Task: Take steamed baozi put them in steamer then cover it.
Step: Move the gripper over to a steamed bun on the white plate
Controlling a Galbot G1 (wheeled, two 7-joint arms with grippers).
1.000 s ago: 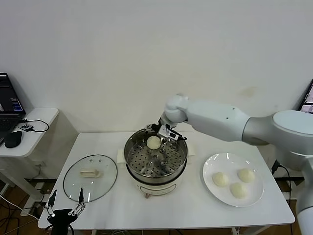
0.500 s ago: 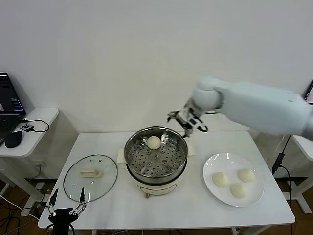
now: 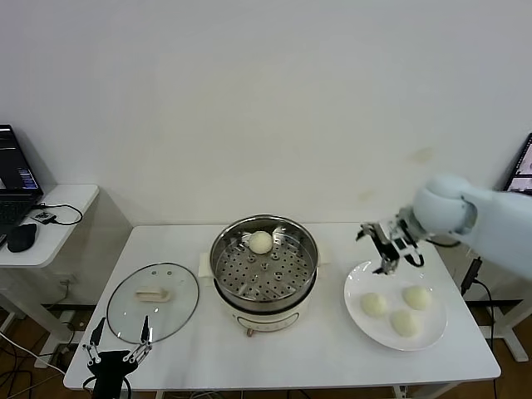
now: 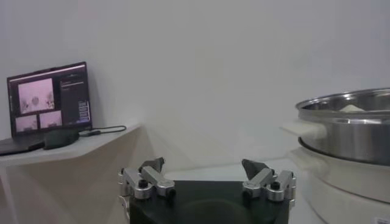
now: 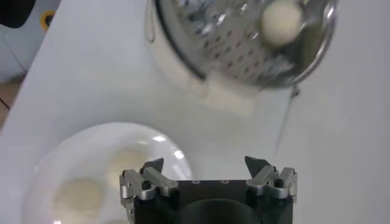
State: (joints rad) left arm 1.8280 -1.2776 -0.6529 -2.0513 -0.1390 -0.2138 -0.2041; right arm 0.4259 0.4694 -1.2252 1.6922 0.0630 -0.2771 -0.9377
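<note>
A white worktop (image 3: 332, 349) carries everything. The steamer (image 3: 264, 268), a shiny round pot on a cream base, is set near the worktop's middle, well to the left of the right pincer (image 3: 391, 247) and lower than it. One bun (image 3: 261, 242) is seen inside the steamer on the perforated tray, toward its far side; in the right wrist view the same bun (image 5: 281, 22) is seen beyond the pincer's fingertips, inside the pot (image 5: 244, 42).

A white plate (image 3: 397, 304) lies just below and in front of the right pincer, which is held in the air above the plate's far-left rim. Three buns rest on the plate: one (image 3: 374, 304) nearest beneath the pincer, one (image 3: 417, 297) to its right, and one (image 3: 406, 322) closest to the worktop's front edge. In the right wrist view the plate (image 5: 97, 164) is seen under the pincer (image 5: 207, 173), whose two fingers are spread apart with nothing between them.

The glass lid (image 3: 154, 302) with its cream handle lies flat on the worktop to the left of the steamer, far from the right pincer and just beyond the left pincer (image 3: 116, 353).

The left pincer is parked in the air at the worktop's front-left edge, fingers spread and holding nothing; in its own wrist view (image 4: 207, 179) the steamer's side (image 4: 347, 140) is seen off to one side. A side desk with a laptop (image 3: 17, 174) stands beyond it.
</note>
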